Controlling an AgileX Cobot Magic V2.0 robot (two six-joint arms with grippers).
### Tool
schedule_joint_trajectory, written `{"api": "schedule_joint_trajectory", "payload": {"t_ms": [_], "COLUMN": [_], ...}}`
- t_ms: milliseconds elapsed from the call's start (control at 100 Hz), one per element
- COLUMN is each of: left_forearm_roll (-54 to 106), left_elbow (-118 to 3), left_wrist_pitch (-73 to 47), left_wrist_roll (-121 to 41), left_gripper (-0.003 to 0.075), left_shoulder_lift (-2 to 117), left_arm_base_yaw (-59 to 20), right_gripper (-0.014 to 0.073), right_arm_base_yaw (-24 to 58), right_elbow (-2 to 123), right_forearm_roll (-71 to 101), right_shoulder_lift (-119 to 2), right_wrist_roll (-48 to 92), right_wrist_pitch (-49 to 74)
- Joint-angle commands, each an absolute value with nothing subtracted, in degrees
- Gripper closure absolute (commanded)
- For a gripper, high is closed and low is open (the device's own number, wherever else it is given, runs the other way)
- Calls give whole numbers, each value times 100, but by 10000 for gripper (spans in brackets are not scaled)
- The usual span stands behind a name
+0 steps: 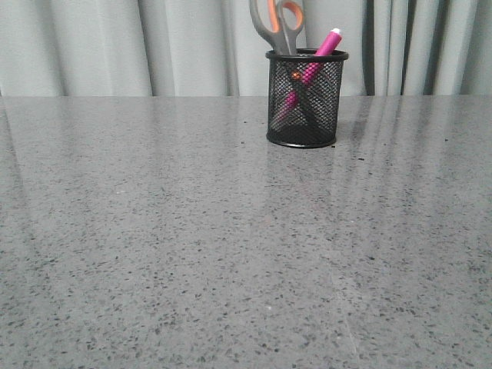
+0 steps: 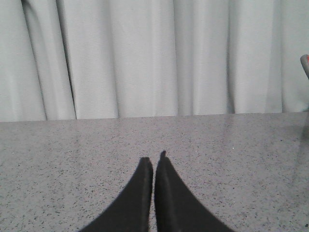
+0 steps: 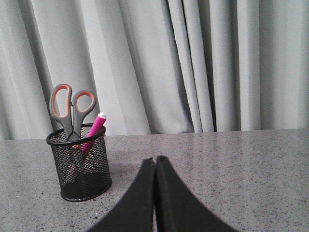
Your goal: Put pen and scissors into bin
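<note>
The black mesh bin [image 1: 306, 115] stands upright at the far middle-right of the table. The scissors [image 1: 278, 24] stand in it, blades down, grey-and-orange handles above the rim. The pink pen [image 1: 319, 55] leans in the bin beside them, its white end up. The right wrist view shows the bin [image 3: 79, 166] with the scissors [image 3: 71, 108] and the pen [image 3: 95, 128] inside. My right gripper [image 3: 155, 159] is shut and empty, apart from the bin and to its right. My left gripper [image 2: 153, 160] is shut and empty over bare table. Neither gripper shows in the front view.
A grey speckled table [image 1: 192, 246] spreads across the front view. Grey curtains [image 1: 115, 46] hang behind its far edge. A grey-and-orange sliver [image 2: 305, 63] at the left wrist view's edge is likely the scissors' handle.
</note>
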State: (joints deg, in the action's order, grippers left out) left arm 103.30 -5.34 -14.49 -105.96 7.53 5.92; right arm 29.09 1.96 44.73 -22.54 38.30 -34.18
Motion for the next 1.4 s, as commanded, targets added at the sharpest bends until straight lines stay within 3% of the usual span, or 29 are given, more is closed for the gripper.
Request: {"api": "schedule_joint_trajectory", "payload": {"t_ms": [0,730,830,1020,1160,1260,1390], "left_forearm_roll": [10601,10370,8879,4262,1570,472,422], "left_elbow": [-695,-695,-737,-867,-867,-773,-591], "left_wrist_pitch": [-1644,-1472,-1282,-832,-366,0,42], "left_wrist_roll": [-10531,-10363,-8705,-4208,-1767,-903,-820], "left_gripper": [739,739,739,739,739,739,739], "left_shoulder_lift": [798,798,798,798,798,798,785], "left_arm_base_yaw": [602,602,602,541,174,-274,-466], "right_gripper": [670,670,670,670,670,670,670], "right_arm_base_yaw": [2876,2876,2876,2876,2876,2876,2876], "right_elbow": [337,337,337,337,337,337,337], "right_forearm_roll": [4299,4299,4299,4299,4299,4299,4299], "right_shoulder_lift": [-2257,-2257,-2257,-2257,-2257,-2257,-2257], "right_wrist_roll": [3901,3901,3901,3901,3901,3901,3901], "right_wrist_pitch": [-3757,-3757,-3757,-3757,-3757,-3757,-3757]}}
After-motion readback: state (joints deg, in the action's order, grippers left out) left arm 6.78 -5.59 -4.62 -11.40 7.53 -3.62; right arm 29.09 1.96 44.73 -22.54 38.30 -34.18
